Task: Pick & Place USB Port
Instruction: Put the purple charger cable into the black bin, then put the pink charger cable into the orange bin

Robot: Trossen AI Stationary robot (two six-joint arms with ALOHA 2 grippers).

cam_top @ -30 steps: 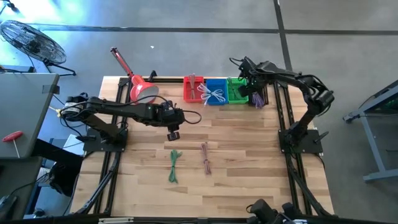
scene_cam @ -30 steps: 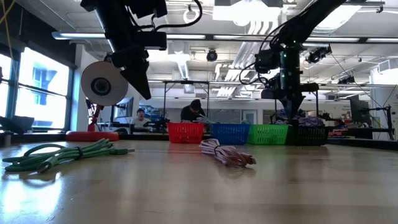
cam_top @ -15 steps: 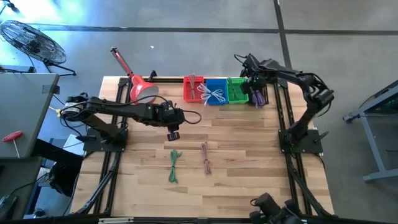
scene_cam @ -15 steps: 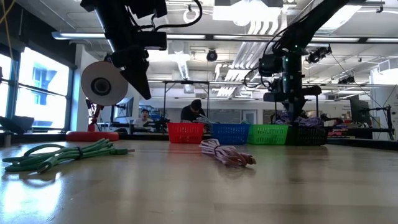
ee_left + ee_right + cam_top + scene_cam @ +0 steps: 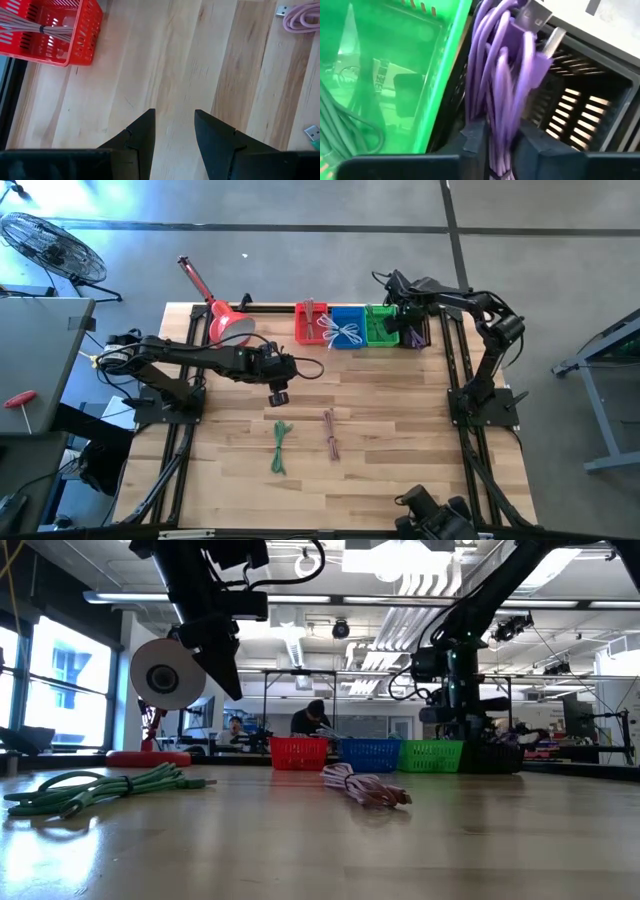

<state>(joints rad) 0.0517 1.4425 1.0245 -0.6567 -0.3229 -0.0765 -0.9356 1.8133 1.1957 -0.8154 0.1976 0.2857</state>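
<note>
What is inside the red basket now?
The red basket holds a bundle of pale cables tied with a dark band. Whether anything lies under them cannot be seen. The left gripper hovers open over bare table.

Your widest free room is the bare surface (image 5: 380,420) between the basket row and the near edge, right of the two loose cables. The green cable (image 5: 280,447) and pink cable (image 5: 331,432) lie side by side near the middle, apart, with a narrow lane between them. The red basket (image 5: 311,323), blue basket (image 5: 346,327), green basket (image 5: 379,325) and black basket (image 5: 416,330) stand touching along the far edge, leaving you no gap. The red lamp (image 5: 226,321) blocks the far left corner.
</note>
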